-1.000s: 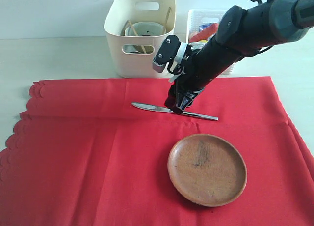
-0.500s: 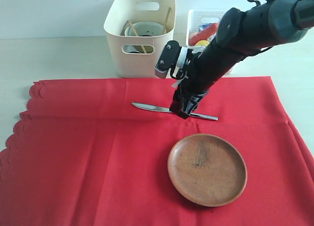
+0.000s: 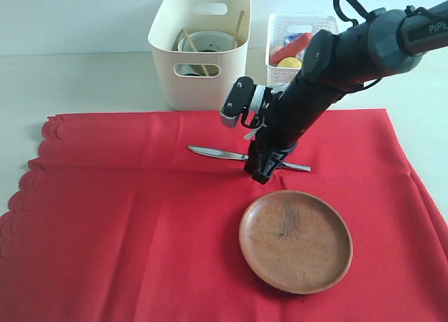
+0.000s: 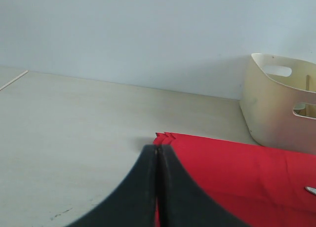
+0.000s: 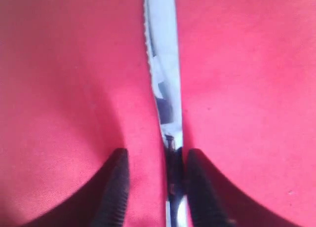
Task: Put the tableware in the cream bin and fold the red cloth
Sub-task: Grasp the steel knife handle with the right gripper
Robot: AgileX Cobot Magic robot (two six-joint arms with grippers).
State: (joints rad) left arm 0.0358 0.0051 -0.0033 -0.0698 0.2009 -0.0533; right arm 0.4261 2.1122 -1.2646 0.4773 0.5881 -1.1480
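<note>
Red cloth [image 3: 140, 231] covers most of the pale tabletop [image 3: 84, 77]. Only the right wrist view shows the right gripper [image 5: 155, 155] with jaws apart and the slim metal knife [image 5: 163, 64] lying between them; in the exterior view the arm hides this. The wooden plate [image 3: 295, 241] lies just beside the gripper, the cream bin [image 3: 199, 84] farther off. The left gripper [image 4: 158, 150], seen only from its own wrist, is pressed together and empty.

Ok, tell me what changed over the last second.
The right tool dropped lower over the slim metal knife, its jaws narrowing either side of it without yet clamping. Knife, wooden plate, red cloth and cream bin stayed put.
</note>
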